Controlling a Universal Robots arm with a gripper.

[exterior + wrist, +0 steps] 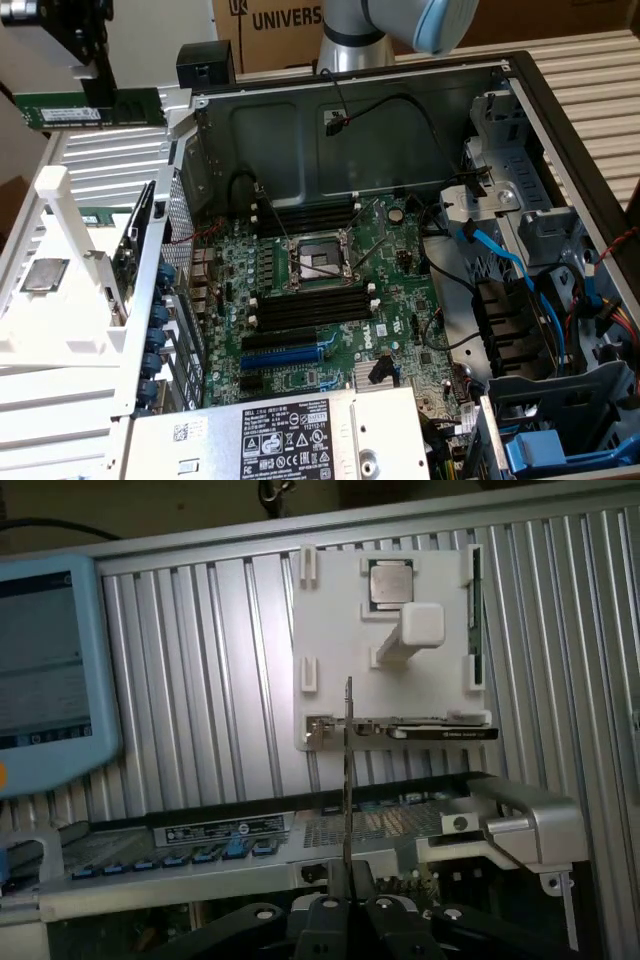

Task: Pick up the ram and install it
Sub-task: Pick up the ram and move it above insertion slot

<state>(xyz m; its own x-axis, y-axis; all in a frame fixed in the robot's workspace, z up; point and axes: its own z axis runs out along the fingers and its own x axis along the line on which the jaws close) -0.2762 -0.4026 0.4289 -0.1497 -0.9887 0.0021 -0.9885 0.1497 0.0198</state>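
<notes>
Green ram, exterior view: I see the ram held level in the air outside the case, off the case's wall toward the exterior view's left, well apart from everything inside.
Gripper, exterior view: the gripper is pinched narrow on the ram's upper edge, near the middle of its length, and carries it.
Slots, exterior view: the black memory slots lie deep in the case on the green board, with loose cables near them.
Risk, exterior view: my worry is the case wall. Carried low across it, one end of the ram could clip the rim and twist in the grip.
Ram, wrist view: edge-on, the ram is a thin line rising from the gripper, with the white tray beyond its tip, outside the case.
Risk, wrist view: the grip covers little of the ram, I judge. A tilted ram would meet a slot askew and jam, or bend under the push.
</notes>
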